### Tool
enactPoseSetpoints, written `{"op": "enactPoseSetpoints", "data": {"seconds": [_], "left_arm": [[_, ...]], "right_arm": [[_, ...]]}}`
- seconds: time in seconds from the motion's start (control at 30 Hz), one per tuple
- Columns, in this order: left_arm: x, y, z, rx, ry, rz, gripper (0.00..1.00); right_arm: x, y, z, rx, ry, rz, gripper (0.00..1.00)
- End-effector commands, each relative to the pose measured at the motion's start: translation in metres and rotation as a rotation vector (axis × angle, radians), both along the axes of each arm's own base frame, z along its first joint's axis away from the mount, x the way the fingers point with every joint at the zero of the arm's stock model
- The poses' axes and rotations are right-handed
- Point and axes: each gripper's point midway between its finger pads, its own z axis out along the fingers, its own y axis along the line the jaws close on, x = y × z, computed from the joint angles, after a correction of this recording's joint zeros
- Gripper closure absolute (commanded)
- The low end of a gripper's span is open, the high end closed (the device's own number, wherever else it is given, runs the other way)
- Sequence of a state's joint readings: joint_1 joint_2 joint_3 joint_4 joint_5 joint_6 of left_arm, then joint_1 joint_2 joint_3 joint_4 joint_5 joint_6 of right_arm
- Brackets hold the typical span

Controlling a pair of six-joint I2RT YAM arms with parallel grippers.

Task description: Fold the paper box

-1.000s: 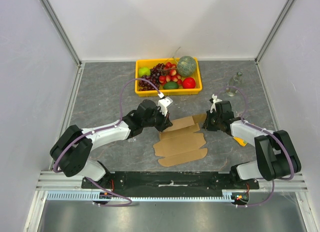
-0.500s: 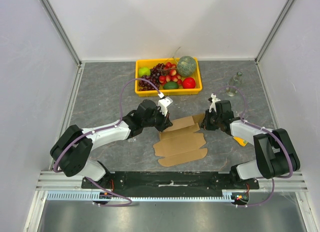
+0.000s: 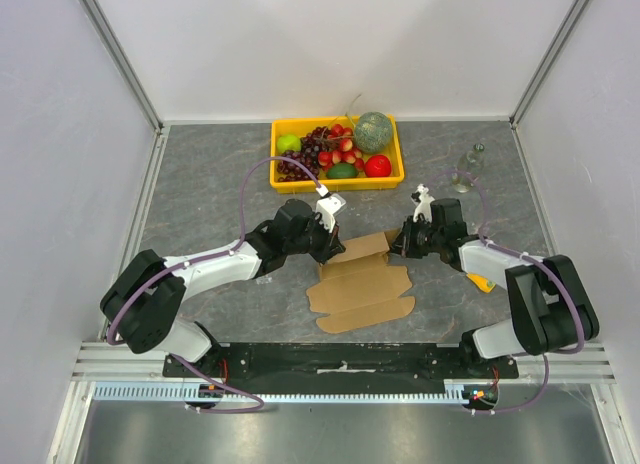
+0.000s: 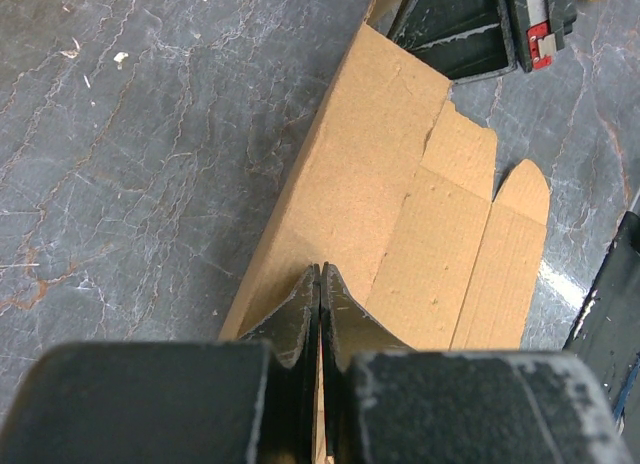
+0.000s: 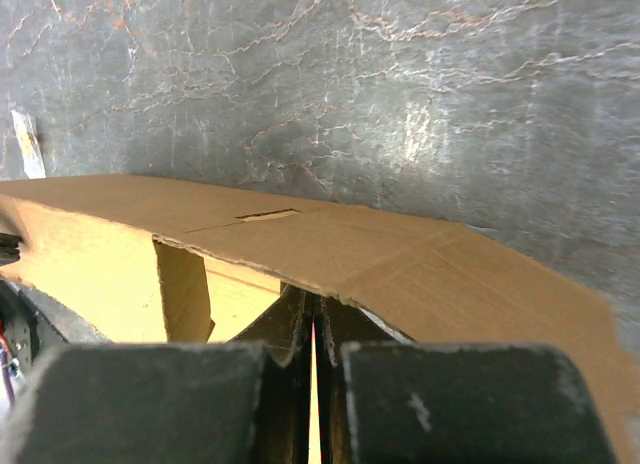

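1. As the top view looks down on the table (image 3: 200,184), we count one paper box (image 3: 360,284), lying partly folded on the table between the two arms, with its far panel raised. The left gripper (image 3: 330,239) meets that panel's left end and the right gripper (image 3: 402,242) its right end.
2. In the same view we count one yellow crate (image 3: 275,159) of fruit at the far side, well apart from the box. One clear glass object (image 3: 467,166) stands to the crate's right.
3. In the left wrist view, we find one pair of fingers (image 4: 300,309) pressed together on the edge of the box's (image 4: 400,214) raised panel. The other claw (image 4: 470,24) sits at the panel's far end.
4. In the right wrist view, we find the right gripper (image 5: 312,314) likewise closed, with a thin cardboard edge against its fingertips. The box (image 5: 420,269) spreads above them.
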State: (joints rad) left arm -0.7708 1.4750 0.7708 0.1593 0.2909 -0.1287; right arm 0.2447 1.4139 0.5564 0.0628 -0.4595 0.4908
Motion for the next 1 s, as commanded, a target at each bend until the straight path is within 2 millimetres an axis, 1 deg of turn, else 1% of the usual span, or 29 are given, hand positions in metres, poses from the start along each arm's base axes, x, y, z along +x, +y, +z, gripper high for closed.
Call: {"op": "enactPoseSetpoints", "data": {"seconds": [0.0,0.17,0.3,0.37,0.43,0.5,0.53,0.6,0.7,0.73,0.77,0.8,0.83,0.87,0.97], "left_arm": [[-0.007,0.006,-0.019,0.046,0.038,-0.002,0.98],[-0.006,0.004,-0.018,0.043,0.04,-0.005,0.98],[-0.007,0.004,-0.019,0.045,0.043,-0.006,0.98],[-0.008,0.006,-0.022,0.049,0.046,-0.007,0.98],[-0.008,0.006,-0.022,0.049,0.046,-0.007,0.98],[-0.009,0.007,-0.023,0.05,0.047,-0.007,0.98],[-0.009,0.007,-0.022,0.05,0.045,-0.005,0.98],[-0.009,0.007,-0.022,0.05,0.044,-0.004,0.98],[-0.009,0.007,-0.022,0.051,0.045,-0.004,0.98],[-0.009,0.008,-0.022,0.051,0.044,-0.005,0.98],[-0.009,0.007,-0.022,0.048,0.045,-0.007,0.98],[-0.009,0.007,-0.023,0.052,0.045,-0.006,0.98],[-0.009,0.007,-0.022,0.05,0.045,-0.005,0.98],[-0.009,0.007,-0.021,0.048,0.045,-0.007,0.98],[-0.009,0.007,-0.021,0.048,0.045,-0.007,0.98]], "right_arm": [[-0.004,0.016,-0.001,0.089,0.017,0.065,1.0],[-0.01,0.017,-0.019,0.084,0.081,0.078,1.0],[-0.012,0.016,-0.027,0.075,0.105,0.078,1.0],[-0.011,0.014,-0.027,0.064,0.107,0.075,1.0],[-0.008,0.011,-0.023,0.039,0.092,0.059,1.0],[0.0,0.002,-0.011,-0.009,0.044,0.014,1.0],[0.003,-0.005,-0.005,-0.041,0.027,-0.011,0.97],[0.01,-0.018,0.013,-0.107,-0.024,-0.058,0.89],[0.019,-0.034,0.048,-0.182,-0.117,-0.106,0.78],[0.025,-0.04,0.059,-0.212,-0.155,-0.125,0.75],[0.028,-0.045,0.068,-0.233,-0.175,-0.14,0.74],[0.03,-0.047,0.076,-0.252,-0.193,-0.131,0.72],[0.036,-0.048,0.088,-0.269,-0.217,-0.128,0.7],[0.038,-0.051,0.095,-0.297,-0.231,-0.118,0.68],[0.043,-0.058,0.104,-0.371,-0.234,-0.082,0.61]]}}
